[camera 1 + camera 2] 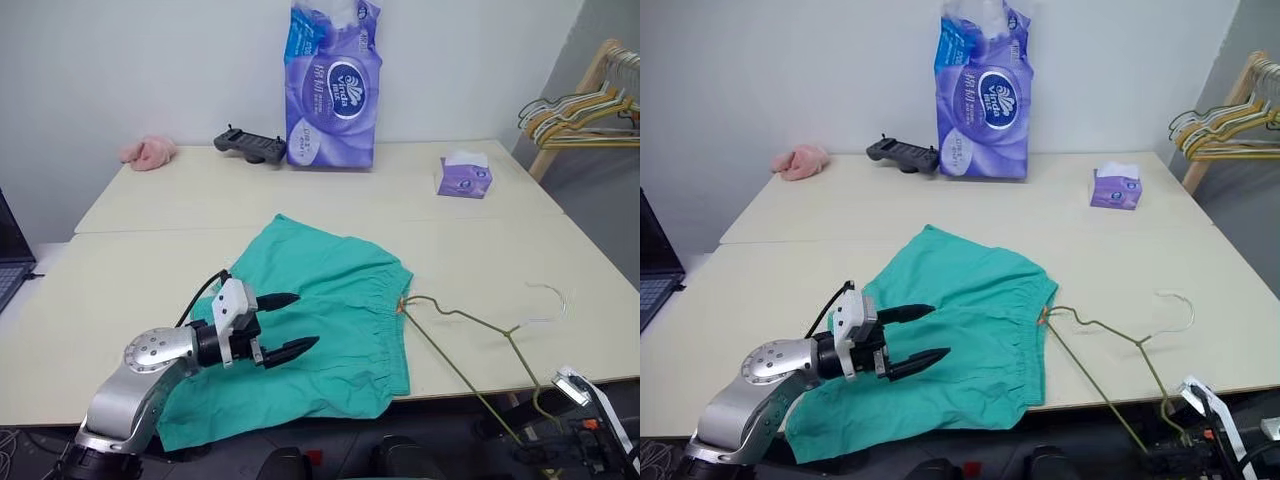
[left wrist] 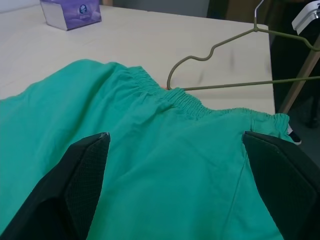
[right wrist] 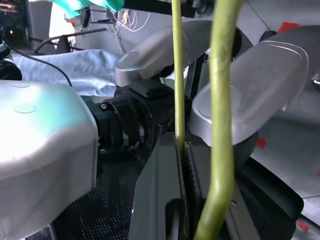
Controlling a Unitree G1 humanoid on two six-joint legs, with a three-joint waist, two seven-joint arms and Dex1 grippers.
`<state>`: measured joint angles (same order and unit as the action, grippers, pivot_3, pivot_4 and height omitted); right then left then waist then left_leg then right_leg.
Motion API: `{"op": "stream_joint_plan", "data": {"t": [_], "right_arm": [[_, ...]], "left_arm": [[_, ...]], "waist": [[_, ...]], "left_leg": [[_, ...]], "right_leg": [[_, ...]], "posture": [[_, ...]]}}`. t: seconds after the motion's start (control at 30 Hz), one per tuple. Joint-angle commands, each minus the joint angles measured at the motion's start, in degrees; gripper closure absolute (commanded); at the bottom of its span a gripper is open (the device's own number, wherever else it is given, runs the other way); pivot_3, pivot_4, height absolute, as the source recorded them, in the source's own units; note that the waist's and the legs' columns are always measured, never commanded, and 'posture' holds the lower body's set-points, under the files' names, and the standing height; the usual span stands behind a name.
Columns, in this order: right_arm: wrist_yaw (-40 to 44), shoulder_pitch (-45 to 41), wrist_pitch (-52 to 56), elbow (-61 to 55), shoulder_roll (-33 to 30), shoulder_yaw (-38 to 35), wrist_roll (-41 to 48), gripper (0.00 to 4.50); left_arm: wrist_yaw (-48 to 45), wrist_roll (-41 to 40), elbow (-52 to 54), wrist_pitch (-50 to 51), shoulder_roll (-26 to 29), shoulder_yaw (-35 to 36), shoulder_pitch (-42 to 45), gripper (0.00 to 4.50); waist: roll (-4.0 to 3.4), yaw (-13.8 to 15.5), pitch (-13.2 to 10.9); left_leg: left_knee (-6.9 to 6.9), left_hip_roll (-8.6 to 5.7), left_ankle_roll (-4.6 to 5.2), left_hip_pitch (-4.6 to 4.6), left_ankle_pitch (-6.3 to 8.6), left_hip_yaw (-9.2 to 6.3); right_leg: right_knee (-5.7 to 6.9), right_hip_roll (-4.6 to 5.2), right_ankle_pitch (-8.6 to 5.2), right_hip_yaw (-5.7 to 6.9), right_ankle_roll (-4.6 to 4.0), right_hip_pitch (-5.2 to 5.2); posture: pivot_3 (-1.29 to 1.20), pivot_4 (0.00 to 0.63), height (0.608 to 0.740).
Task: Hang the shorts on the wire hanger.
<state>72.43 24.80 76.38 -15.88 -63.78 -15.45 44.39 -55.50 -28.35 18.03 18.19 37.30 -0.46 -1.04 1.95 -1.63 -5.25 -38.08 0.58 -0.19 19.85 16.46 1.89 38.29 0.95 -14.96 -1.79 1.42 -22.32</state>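
Head views: shorts [image 1: 330,310] flat on tabletop [image 1: 150,270], wire hanger [image 1: 470,340] at waistband, overhanging near edge. Left gripper [image 1: 287,323] spread above shorts.
Left wrist: fingers [image 2: 85,170] wide over fabric.
Right wrist: right gripper [image 3: 181,200] pinching wire hanger.

The tall purple tissue pack [image 1: 333,85] at the table's back bears the brand "Vinda".

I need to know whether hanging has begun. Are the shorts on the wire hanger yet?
No. The shorts lie spread flat on the table; the wire hanger only meets their waistband.
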Motion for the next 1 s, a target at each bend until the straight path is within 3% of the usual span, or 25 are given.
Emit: {"op": "stream_joint_plan", "data": {"t": [0.03,0.33,1.0], "right_arm": [[1.64,3.95,-2.48,-2.74,-1.80,-1.58,0.87,4.50],[-0.40,1.74,-2.37,-4.69,-0.48,-0.05,3.72,4.50],[5.52,7.18,-9.48,-0.55,-6.93,-2.05,1.23,4.50]], "left_arm": [[0.37,0.15,1.65,-0.37,-0.13,0.45,0.19,0.01],[-0.12,0.70,0.64,-0.45,-0.28,0.19,1.18,0.01],[-0.76,0.83,0.11,-0.62,-0.19,0.10,1.02,0.01]], "waist": [[0.00,0.05,-0.03],[0.16,0.03,-0.63],[0.23,0.10,-1.62]], "left_leg": [[0.02,0.03,0.00,0.00,0.00,-0.04],[0.05,0.07,-0.02,0.01,0.02,-0.05],[0.07,0.08,0.07,0.10,0.19,-0.06]], "right_leg": [[-0.08,0.00,0.00,0.02,0.00,0.01],[-0.30,0.05,0.01,-0.03,0.00,0.05],[-0.55,0.11,0.01,-0.03,0.03,0.03]], "posture": [[-0.04,0.107,0.740],[-0.04,0.109,0.740],[-0.05,0.108,0.740]]}}
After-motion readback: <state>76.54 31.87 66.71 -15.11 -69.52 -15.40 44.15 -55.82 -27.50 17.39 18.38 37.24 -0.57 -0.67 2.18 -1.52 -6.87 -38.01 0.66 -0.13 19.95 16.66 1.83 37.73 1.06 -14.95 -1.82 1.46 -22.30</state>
